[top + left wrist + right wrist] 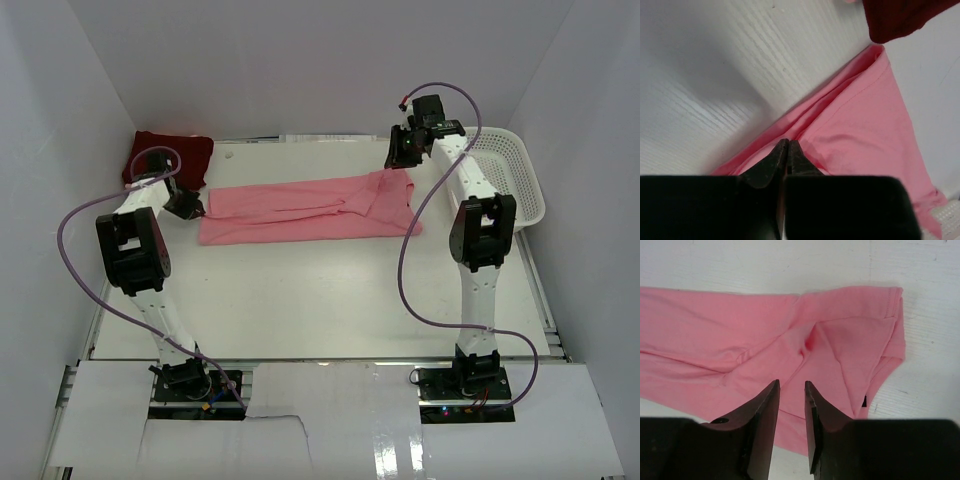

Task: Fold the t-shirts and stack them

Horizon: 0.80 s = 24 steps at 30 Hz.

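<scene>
The salmon pink t-shirt (310,208) lies folded into a long band across the middle of the table. It also shows in the left wrist view (865,125) and the right wrist view (740,340). The dark maroon t-shirt (170,155) lies folded at the far left corner, and its edge shows in the left wrist view (905,17). My left gripper (200,208) is at the pink shirt's left end. Its jaws are slightly open with cloth creases running into the tips. My right gripper (405,145) hovers over the shirt's right end, jaws (791,385) open and empty.
A white plastic mesh basket (510,175) stands at the far right, beside the right arm. White walls close in the table on the left, back and right. The pink shirt's sleeve end (890,330) lies near the basket side.
</scene>
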Each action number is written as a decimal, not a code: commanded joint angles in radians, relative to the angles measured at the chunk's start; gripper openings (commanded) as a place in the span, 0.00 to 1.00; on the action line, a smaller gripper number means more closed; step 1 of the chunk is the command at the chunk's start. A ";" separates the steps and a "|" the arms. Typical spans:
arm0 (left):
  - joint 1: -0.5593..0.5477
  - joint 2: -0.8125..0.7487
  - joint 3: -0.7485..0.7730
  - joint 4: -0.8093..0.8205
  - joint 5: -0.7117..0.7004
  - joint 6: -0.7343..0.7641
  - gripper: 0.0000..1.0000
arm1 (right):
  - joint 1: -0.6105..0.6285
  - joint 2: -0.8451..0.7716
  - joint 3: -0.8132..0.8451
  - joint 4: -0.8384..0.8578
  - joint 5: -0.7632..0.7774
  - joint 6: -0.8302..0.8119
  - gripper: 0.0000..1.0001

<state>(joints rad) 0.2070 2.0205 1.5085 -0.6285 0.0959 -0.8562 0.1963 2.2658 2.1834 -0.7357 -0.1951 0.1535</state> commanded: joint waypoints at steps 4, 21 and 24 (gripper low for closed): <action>-0.003 -0.019 0.039 0.018 0.070 0.026 0.49 | -0.017 -0.006 0.024 0.091 -0.013 0.012 0.43; 0.000 -0.167 0.072 0.039 0.018 0.124 0.66 | -0.008 -0.276 -0.416 0.280 -0.150 0.034 0.45; -0.058 -0.200 0.035 0.046 0.037 0.172 0.66 | 0.009 -0.310 -0.507 0.280 -0.130 0.029 0.45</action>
<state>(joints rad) 0.2077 1.9160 1.5623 -0.5964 0.1265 -0.7547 0.1890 2.0262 1.7130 -0.5339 -0.3065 0.1810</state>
